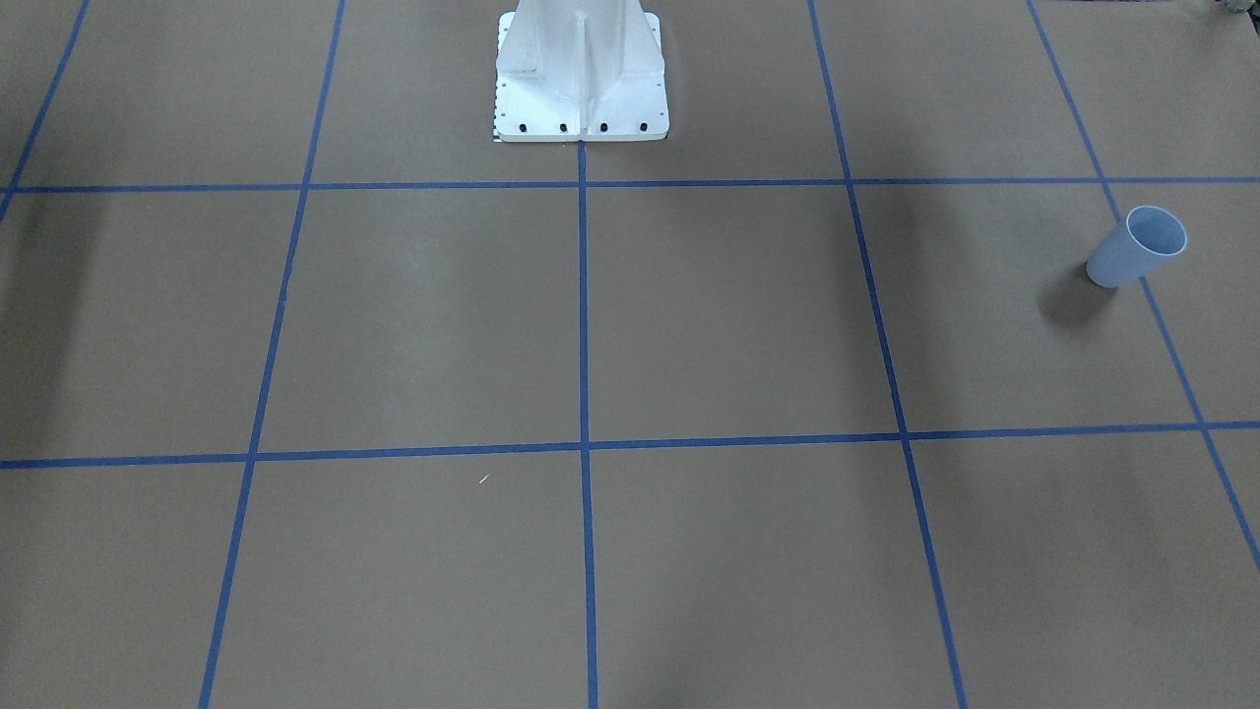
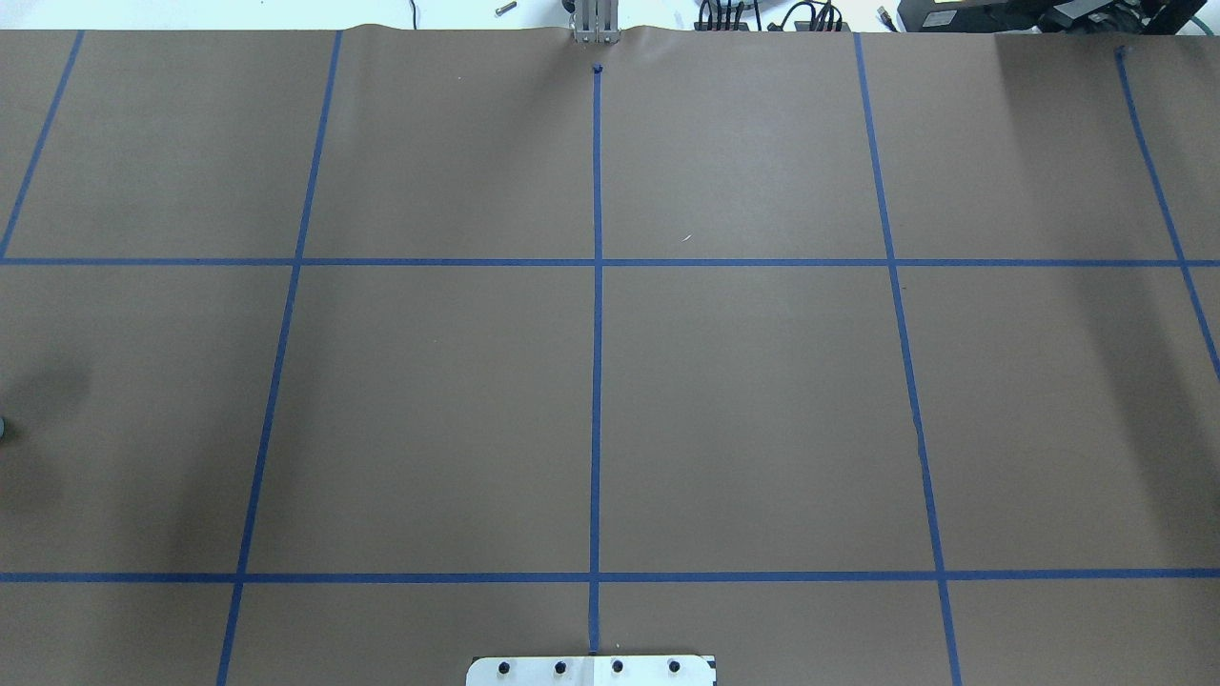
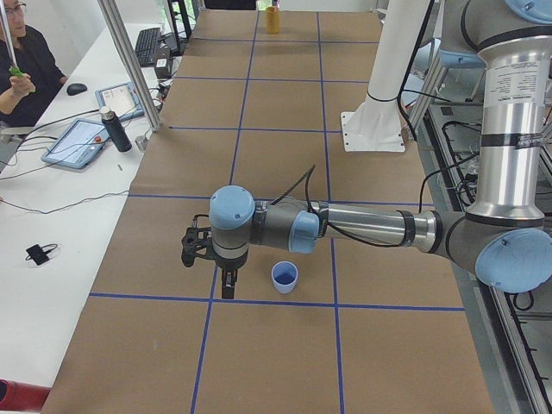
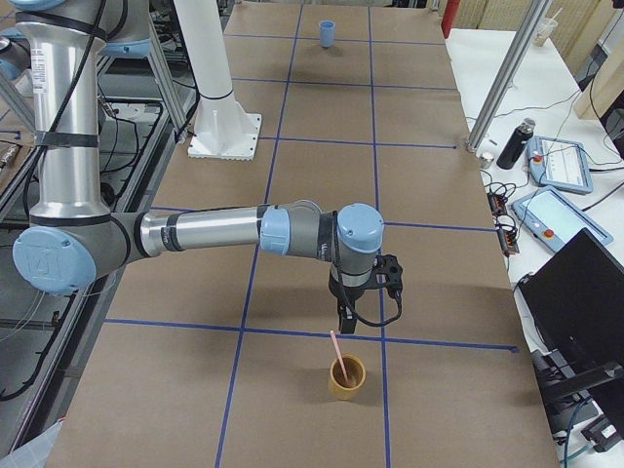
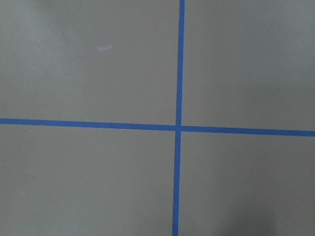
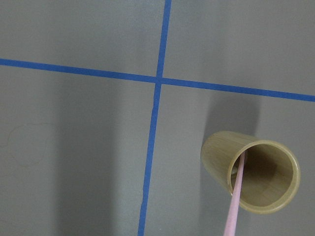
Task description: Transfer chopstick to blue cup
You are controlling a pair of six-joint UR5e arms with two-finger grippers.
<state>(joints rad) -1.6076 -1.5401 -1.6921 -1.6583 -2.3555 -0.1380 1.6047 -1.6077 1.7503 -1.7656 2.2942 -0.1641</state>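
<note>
The pale pink chopstick (image 6: 235,196) stands slanted in a tan bamboo cup (image 6: 256,172), its top sticking out past the rim; both also show in the exterior right view, chopstick (image 4: 336,351) and tan cup (image 4: 345,377). The blue cup (image 1: 1137,246) stands upright and empty at the table's other end, and shows again in the exterior left view (image 3: 285,276). My right gripper (image 4: 345,324) points down just beyond the tan cup. My left gripper (image 3: 227,289) points down beside the blue cup. I cannot tell whether either is open or shut.
The brown paper table carries a blue tape grid (image 2: 597,262). The white robot base (image 1: 581,79) stands at the table's middle edge. An operator (image 3: 17,69) sits at a side desk with tablets and a dark bottle (image 3: 115,131).
</note>
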